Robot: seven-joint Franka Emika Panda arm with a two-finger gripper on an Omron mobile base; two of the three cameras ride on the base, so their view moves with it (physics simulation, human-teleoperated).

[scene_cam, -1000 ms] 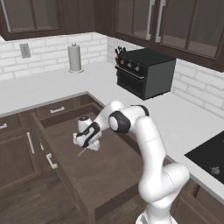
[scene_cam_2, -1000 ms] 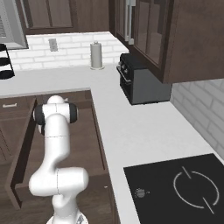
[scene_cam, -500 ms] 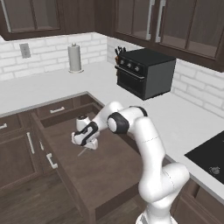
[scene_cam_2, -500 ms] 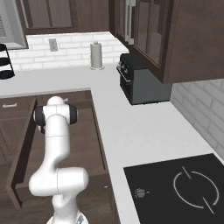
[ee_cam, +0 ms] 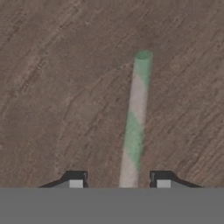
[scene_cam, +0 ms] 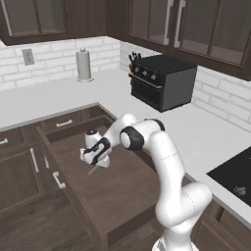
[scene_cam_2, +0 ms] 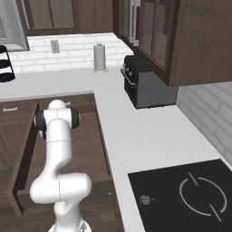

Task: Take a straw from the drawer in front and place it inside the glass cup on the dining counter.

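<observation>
The fingers (ee_cam: 119, 181) stand apart, one on each side of the straw (ee_cam: 135, 122), and neither touches it. The straw lies on the wooden floor of the open drawer (scene_cam: 117, 196) and passes between the two tips; it has green and pale bands. The risk is, I think, that such a thin, round stick rolls or turns aside if one tip reaches it first, so the grip closes on nothing.

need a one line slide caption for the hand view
Gripper poised low over the drawer's wooden floor, its two dark fingertips straddling a green-and-white striped straw with gaps on both sides.
</observation>
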